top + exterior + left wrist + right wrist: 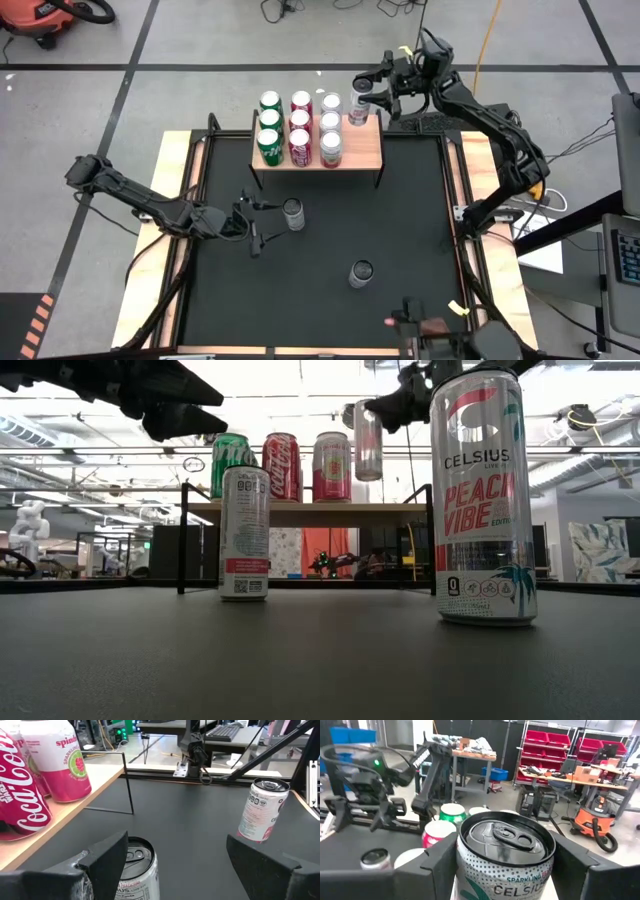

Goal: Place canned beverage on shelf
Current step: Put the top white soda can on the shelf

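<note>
The shelf, a light wood top on thin black legs, is seen at the far edge of the black mat; nine cans are ranged on it in three columns, green cans on the outer side, red cans in the middle and pale pink-labelled cans next to them; the remaining strip of bare wood lies at the shelf's right end. A silver Celsius can is gripped by the right gripper at the far right corner of the shelf; in the low view this can is seen hanging clear above the shelf top, upright; in the right wrist view the two dark fingers are closed against the can's sides, its lid and pull tab facing the camera. The left gripper is held high over the mat in front of the shelf, its jaws spread wide and grasping nothing; a white slim can stands upright below its fingertips, and in the left wrist view this can appears against the inner face of one finger, without touching it. A second can, marked Peach Vibe, stands upright alone on the mat nearer the front edge, well apart from both grippers.
</note>
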Tool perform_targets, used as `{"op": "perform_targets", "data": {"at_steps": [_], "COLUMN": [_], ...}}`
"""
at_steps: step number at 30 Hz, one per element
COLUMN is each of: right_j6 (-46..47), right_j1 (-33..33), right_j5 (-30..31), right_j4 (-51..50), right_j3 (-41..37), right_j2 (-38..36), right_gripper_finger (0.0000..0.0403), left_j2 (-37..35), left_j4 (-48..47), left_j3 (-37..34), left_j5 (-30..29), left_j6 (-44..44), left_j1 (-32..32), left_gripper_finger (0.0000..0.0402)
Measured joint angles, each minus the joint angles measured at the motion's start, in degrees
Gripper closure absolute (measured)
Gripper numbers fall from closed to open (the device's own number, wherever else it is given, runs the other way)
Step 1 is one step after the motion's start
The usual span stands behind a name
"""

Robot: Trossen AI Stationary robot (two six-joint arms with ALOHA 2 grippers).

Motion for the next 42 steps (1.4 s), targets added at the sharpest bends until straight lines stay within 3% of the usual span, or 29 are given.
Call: {"op": "perform_targets", "data": {"at_steps": [17,35,42], "right_j6": [-2.73,-6.03,-5.6], "right_j1": [-4.38,-4.48,-4.4], "right_j5": [-3.4,-4.55,-4.38], "right_j4": [-2.19,-3.68,2.38], "right_j3": [-0.05,-0.51,-4.77], "right_j2": [7.18,7.13,7.13], "right_gripper_finger": [0.0179,0.0179,0.0179], "left_j2": [0.0,0.0,0.0], "left_j4": [-0.35,-0.34,-0.32], "left_j3": [0.0,0.0,0.0], "left_j5": [-0.2,-0.2,-0.22], "left_j6": [0.42,1.87,2.0], "left_j1": [0.0,0.0,0.0], "left_gripper_finger": [0.0064,0.0064,0.0064]}}
